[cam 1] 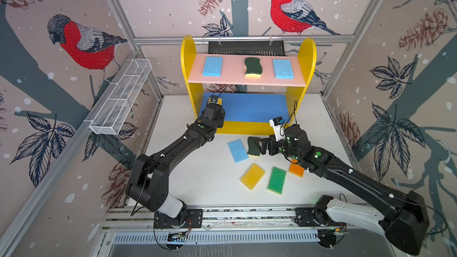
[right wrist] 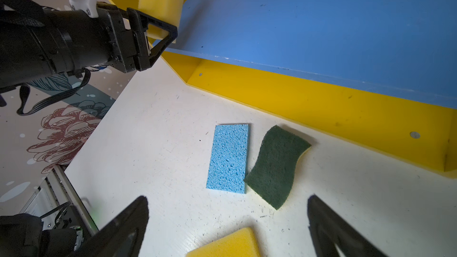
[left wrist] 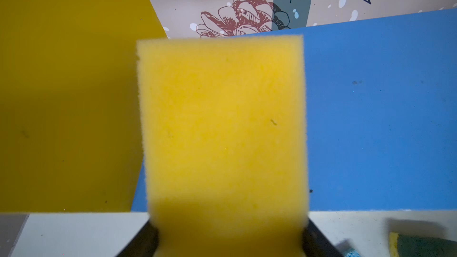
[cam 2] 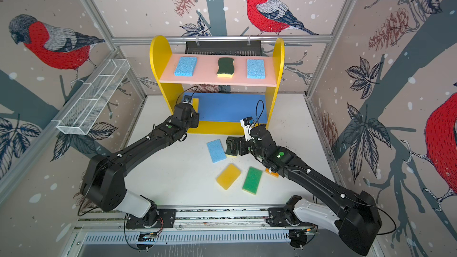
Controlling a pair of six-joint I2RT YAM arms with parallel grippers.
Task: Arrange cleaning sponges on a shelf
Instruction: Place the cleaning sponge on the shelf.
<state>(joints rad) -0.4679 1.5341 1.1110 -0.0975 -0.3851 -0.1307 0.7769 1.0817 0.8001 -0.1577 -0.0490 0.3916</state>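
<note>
**Top views.** The shelf (cam 1: 188, 70) stands at the back of the worktop (cam 1: 197, 181). Its pink top board (cam 1: 235, 80) carries three sponges in a spaced row: blue sponge (cam 1: 212, 66), wavy sponge (cam 1: 252, 67), second blue sponge (cam 1: 283, 68). Five lie loose on the worktop in front:
- loose blue sponge (cam 1: 238, 150), edge to edge with the loose wavy sponge (cam 1: 251, 143)
- loose yellow sponge (cam 1: 252, 176)
- green sponge (cam 1: 277, 179)
- orange sponge (cam 1: 296, 169), partly under the right arm

My reckoning: three placed, a fourth held at the middle level, five not yet shelved. The bottom level looks bare where it shows.

**Left wrist.** The left gripper (left wrist: 230, 243) is clamped on the held yellow sponge (left wrist: 222, 132). The sponge juts over the left end of the blue middle board (left wrist: 371, 119), just beside the yellow side panel (left wrist: 61, 95). Whether it rests on the board, cannot tell.

**Right wrist.** The right gripper (right wrist: 228, 199) is spread wide and holds nothing. It hangs high over the worktop near the loose blue and loose wavy sponges. Neither sits between its fingers from here.
</note>
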